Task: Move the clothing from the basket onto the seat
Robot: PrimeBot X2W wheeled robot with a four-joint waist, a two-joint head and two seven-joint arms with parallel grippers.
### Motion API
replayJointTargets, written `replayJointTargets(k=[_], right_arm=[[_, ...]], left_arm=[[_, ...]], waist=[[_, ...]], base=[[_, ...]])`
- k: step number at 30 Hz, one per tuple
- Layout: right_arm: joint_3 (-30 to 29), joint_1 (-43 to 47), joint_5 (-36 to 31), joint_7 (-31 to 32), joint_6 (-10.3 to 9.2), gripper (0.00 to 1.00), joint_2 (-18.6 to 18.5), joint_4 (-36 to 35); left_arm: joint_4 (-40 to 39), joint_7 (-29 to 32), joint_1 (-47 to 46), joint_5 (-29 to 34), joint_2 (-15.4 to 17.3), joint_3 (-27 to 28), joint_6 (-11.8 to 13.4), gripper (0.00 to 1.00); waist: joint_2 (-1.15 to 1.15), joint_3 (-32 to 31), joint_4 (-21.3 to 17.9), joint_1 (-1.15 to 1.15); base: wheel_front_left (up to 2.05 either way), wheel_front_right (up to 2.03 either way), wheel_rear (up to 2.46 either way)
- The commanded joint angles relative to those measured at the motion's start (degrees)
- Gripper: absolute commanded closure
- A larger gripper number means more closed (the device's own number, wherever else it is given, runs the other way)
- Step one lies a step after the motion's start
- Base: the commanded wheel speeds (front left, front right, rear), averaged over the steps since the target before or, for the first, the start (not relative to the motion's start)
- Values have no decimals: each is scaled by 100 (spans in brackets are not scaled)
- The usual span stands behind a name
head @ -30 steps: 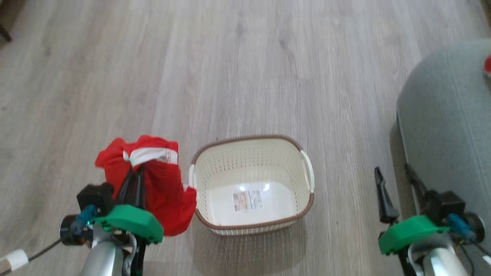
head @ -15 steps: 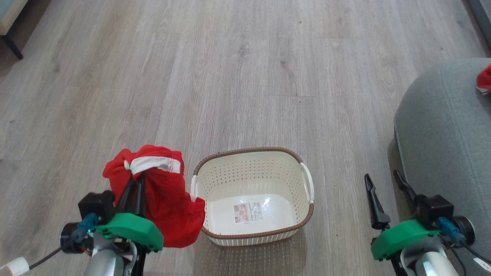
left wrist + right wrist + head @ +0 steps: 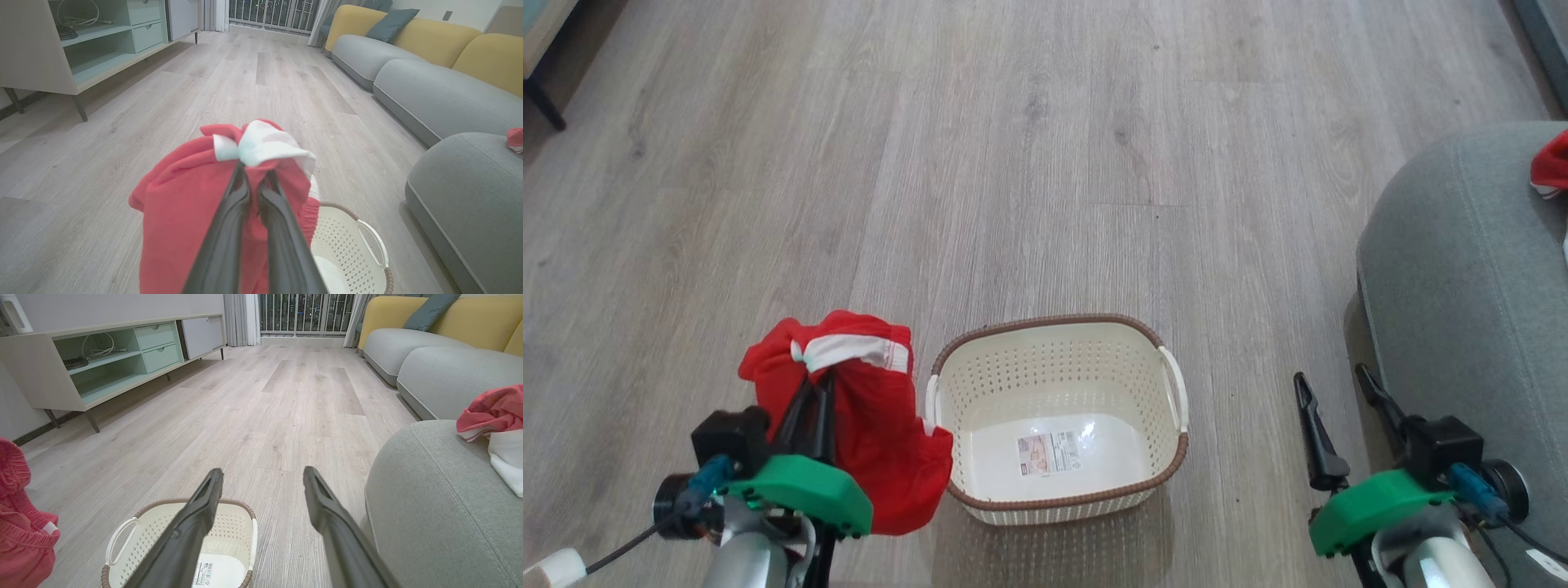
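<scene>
My left gripper [image 3: 810, 380] is shut on a red garment [image 3: 874, 437] with a white band, which hangs in the air left of the basket [image 3: 1058, 412]; in the left wrist view the closed fingertips [image 3: 241, 173] pinch the cloth [image 3: 184, 212]. The cream basket [image 3: 135, 539] stands on the floor with only its label inside. My right gripper [image 3: 1331, 386] is open and holds nothing, between the basket and the grey-green seat [image 3: 1462, 294]. More red clothing [image 3: 490, 410] and a white piece [image 3: 506, 457] lie on the seat [image 3: 429, 506].
Pale wood floor [image 3: 1013, 163] stretches ahead. A low cabinet with green shelves [image 3: 102, 367] lines the left wall. Grey and yellow sofas [image 3: 429, 69] run along the right, beyond the seat.
The head view has shifted, so everything sits a little lower in the picture than a second ago. The garment stays in my left gripper; the right gripper stays open.
</scene>
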Motion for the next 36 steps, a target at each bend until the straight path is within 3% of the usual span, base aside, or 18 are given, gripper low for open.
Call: replayJointTargets(k=[1, 21, 24, 28, 29, 30, 36], right_arm=[[135, -144, 21, -37, -2, 0, -2, -157], [288, -220, 46, -37, -2, 0, 6, -258], [704, -354, 137, -37, -2, 0, -64, -349], [1780, -661, 353, -37, -2, 0, -298, -367], [2353, -897, 521, -37, -2, 0, -446, -363], [2353, -897, 521, -37, -2, 0, -446, -363], [3879, -1849, 979, -27, -2, 0, -900, -190]], left_arm=[[-208, -72, -210, 41, 53, 177, -26, 100], [-293, -72, -232, 77, 43, 84, -110, 100], [-305, -64, -341, 136, 100, -162, -243, 100], [-485, 57, -572, 159, 167, -554, -367, 100], [-600, 149, -692, 162, 226, -843, -413, 100], [-600, 149, -692, 162, 226, -843, -413, 100], [-919, 419, -1052, 61, 428, -1912, -454, 100]], waist=[[0, -6, -2, 0], [0, -78, -31, 0], [0, -86, -14, 0], [0, -120, -6, 0], [0, -129, 4, 0], [0, -129, 4, 0], [0, -143, 29, 0]], base=[[0, 0, 0], [0, 0, 0], [0, 0, 0], [0, 0, 0], [0, 0, 0], [0, 0, 0], [0, 0, 0]])
